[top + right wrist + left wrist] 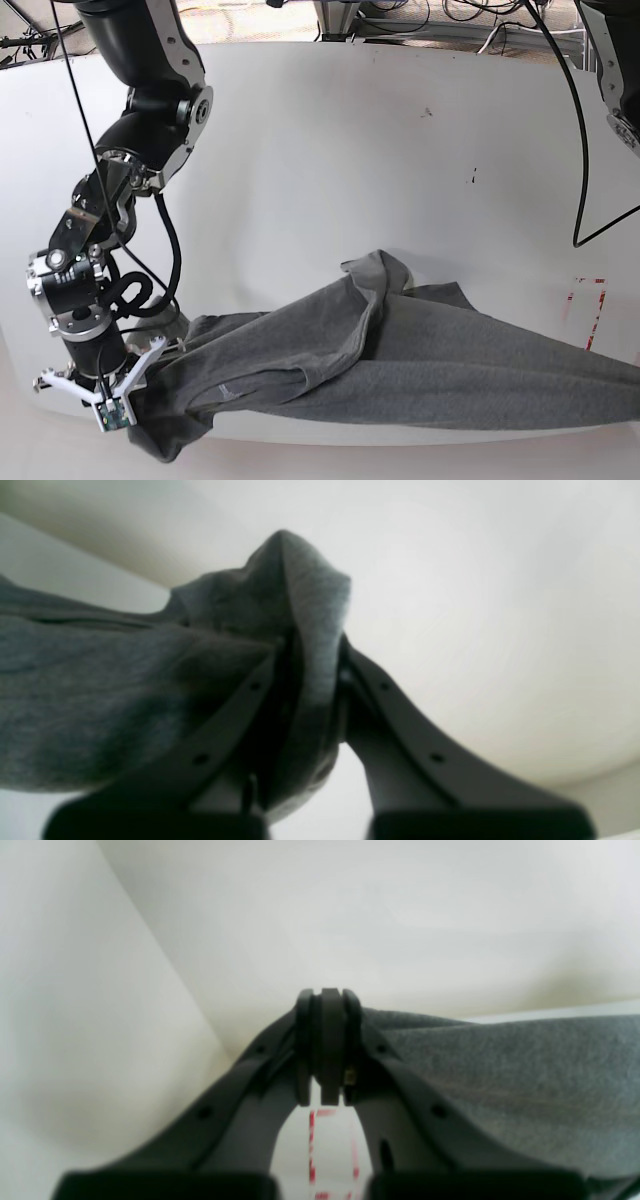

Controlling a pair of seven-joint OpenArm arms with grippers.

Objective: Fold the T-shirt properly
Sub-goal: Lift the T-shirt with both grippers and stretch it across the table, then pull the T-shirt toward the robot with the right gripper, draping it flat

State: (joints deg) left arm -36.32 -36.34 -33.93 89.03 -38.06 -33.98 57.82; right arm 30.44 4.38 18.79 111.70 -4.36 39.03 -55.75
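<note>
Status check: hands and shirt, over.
Right hand shut on shirt edge. Left hand shut, shirt edge meets its tip; grip unclear. Shirt stretched above table. Nothing in the way.

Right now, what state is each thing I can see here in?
T-shirt: unfolded, stretched between both hands, held up above the table.
Right hand: shut on a bunched fold of the T-shirt.
Left hand: shut, T-shirt edge right beside it.
Table: white, red tape marks at one edge.
</note>
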